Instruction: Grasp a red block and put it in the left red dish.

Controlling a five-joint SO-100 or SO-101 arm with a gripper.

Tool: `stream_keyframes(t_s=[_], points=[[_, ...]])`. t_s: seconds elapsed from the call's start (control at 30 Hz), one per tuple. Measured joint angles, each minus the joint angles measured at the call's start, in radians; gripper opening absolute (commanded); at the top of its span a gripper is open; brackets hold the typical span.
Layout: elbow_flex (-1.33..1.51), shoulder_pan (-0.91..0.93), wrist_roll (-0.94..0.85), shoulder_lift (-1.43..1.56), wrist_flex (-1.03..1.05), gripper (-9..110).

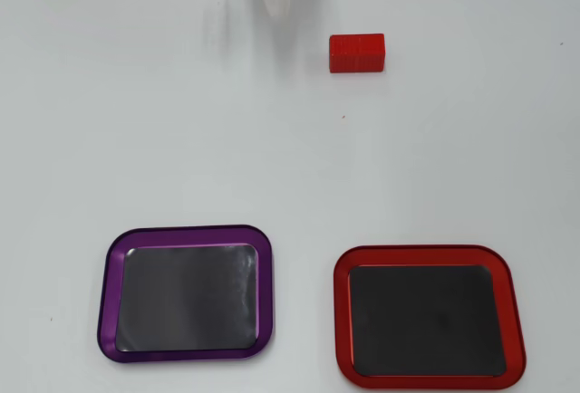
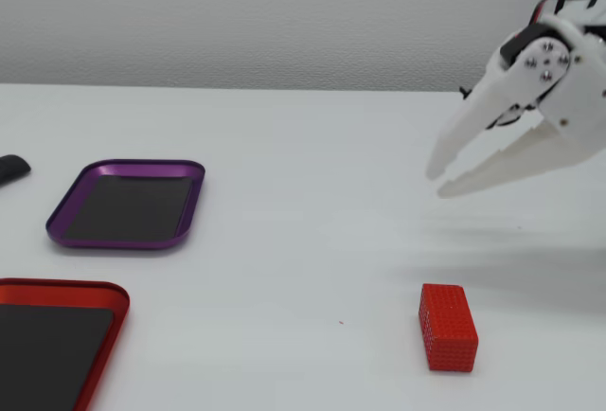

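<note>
Only from the fixed view, gripper (image 2: pixel 440 180) empty, jaws barely parted, above red block (image 2: pixel 448 327)

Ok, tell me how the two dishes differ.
The red dish has a glossy red rim; the purple dish has a purple one. In the overhead view the red dish lies right, below the red block; the purple dish lies left. Both are shallow rounded rectangles with dark, empty insides.
</note>
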Motion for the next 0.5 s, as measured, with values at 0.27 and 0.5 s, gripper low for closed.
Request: stream_keyframes(t_s=[0.27, 0.5], points=[[-0.43, 0.002, 0.002, -0.629, 0.057, 20], [-0.782, -0.158, 0.112, -1.17, 0.236, 24]])
